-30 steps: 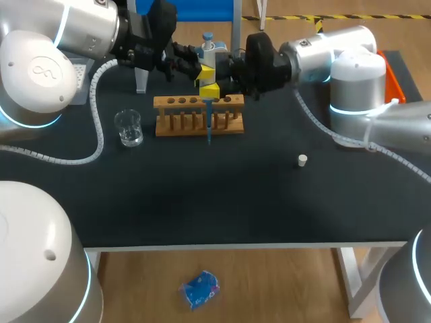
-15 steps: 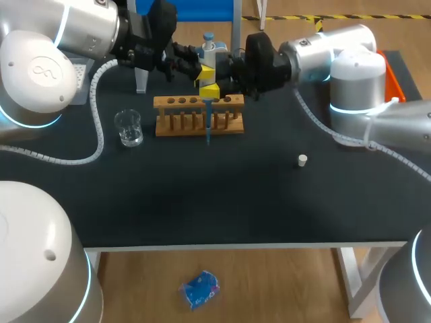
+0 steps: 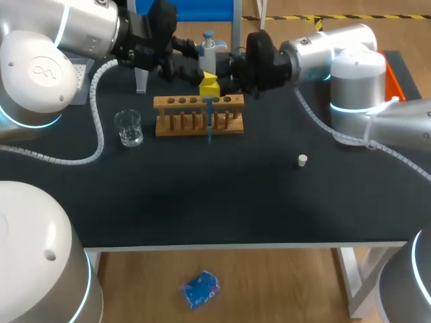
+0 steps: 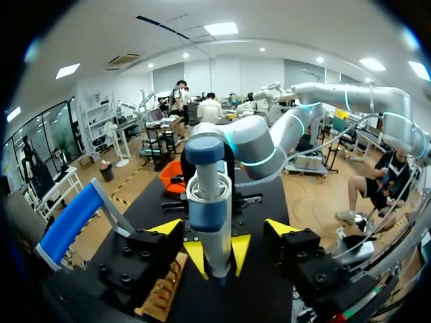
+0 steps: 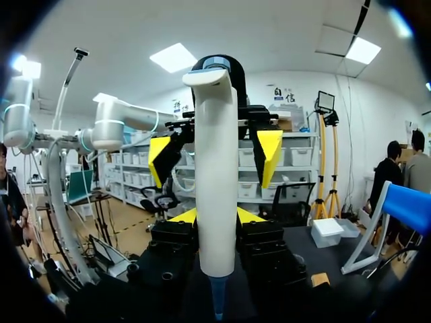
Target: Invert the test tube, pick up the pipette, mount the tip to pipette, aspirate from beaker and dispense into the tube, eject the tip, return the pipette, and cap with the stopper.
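Matt black counter [image 3: 222, 202]; bare, unvarnished wooden rack [image 3: 176, 116]; clear glossy glass beaker [image 3: 128, 128]; smooth white plastic pipette [image 5: 216, 188].

- A white pipette [image 5: 215, 188] stands upright in the centre of the frame, clamped from both sides by the right jaws, whose yellow tips press its lower body.
- Its blue tip [image 5: 217, 303] points down below them.
- Ahead, the left jaws stand spread wide, one yellow finger [image 5: 269, 155] on each side of the pipette's head.
- The dark surface [image 5: 316, 245] lies beneath.
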Controlling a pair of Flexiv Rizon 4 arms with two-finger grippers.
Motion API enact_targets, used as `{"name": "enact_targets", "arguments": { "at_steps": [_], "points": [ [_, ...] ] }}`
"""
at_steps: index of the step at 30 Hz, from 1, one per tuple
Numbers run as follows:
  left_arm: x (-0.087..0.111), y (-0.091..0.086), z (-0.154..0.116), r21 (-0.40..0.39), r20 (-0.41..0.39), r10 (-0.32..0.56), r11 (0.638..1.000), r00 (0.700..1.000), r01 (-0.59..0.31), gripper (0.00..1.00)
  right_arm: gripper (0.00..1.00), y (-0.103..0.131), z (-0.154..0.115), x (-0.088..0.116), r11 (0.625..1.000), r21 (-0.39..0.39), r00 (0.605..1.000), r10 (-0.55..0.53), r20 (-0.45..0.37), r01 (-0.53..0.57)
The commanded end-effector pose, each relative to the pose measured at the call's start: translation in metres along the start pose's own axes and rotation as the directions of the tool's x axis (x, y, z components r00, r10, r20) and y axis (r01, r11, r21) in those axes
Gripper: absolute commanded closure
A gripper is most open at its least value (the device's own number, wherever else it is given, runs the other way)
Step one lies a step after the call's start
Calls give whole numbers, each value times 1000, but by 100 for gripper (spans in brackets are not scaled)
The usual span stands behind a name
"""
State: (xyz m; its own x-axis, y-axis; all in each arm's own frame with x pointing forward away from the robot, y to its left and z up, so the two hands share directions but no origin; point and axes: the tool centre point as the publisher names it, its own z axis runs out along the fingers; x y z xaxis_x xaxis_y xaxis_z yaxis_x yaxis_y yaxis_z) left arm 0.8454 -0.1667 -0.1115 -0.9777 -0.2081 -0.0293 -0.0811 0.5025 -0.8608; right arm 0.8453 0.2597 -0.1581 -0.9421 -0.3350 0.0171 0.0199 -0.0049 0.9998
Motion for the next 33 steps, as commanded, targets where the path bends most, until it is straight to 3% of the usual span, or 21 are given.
{"name": "enact_targets", "arguments": {
  "at_steps": [1, 15, 28, 33],
  "points": [
    [0, 0, -1, 1, -1, 1, 1000, 1000, -1, 0, 100, 2, -9, 1, 1000, 5, 1000, -6, 15, 6],
    [0, 0, -1, 1, -1, 1, 1000, 1000, -1, 0, 100, 5, -73, 1, 998, 65, 999, -15, 35, 13],
    [0, 0, -1, 1, -1, 1, 1000, 1000, -1, 0, 100, 13, -153, -7, 996, 57, 990, -70, 121, 63],
    [0, 0, -1, 1, -1, 1, 1000, 1000, -1, 0, 100, 16, -176, -7, 995, 62, 990, -87, 114, 81]
  ]
}}
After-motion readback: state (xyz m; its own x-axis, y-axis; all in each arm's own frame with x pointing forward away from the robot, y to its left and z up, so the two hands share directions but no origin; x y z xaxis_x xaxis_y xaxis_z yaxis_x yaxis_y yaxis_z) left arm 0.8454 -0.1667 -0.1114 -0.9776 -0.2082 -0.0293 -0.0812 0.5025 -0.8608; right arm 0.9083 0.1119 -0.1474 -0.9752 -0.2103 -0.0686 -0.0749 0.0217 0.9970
